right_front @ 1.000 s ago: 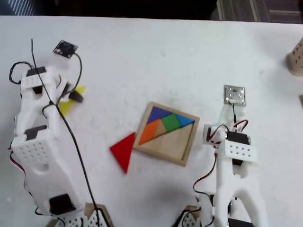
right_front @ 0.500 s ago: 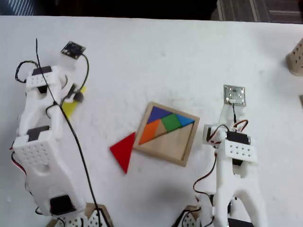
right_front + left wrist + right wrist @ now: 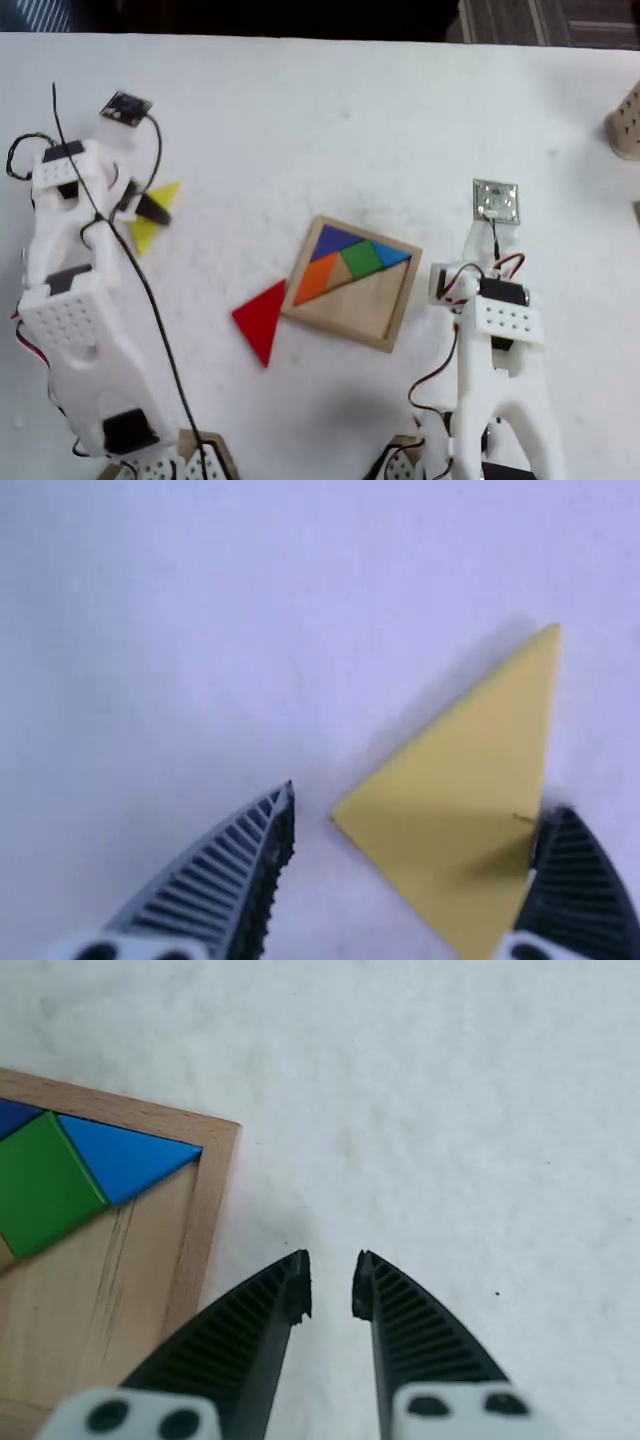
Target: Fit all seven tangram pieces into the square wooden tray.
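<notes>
Tray (image 3: 370, 305): near half bare wood, far half taken by pieces (image 3: 352, 258). Left edge is blocked by the red triangle (image 3: 262, 317), touching. Right edge is flanked by the right gripper (image 3: 331, 1282). Table (image 3: 330, 130) beyond is left open.

Honestly I'm not spotting any readable text, numbers, labels or signs here. The wooden tray (image 3: 360, 305) and the yellow triangle (image 3: 470, 810) are just showing plain faces, with no lettering or marks I can make out.

Left tool (image 3: 420, 805) agape; right tool (image 3: 331, 1260) (barely) parted.
</notes>
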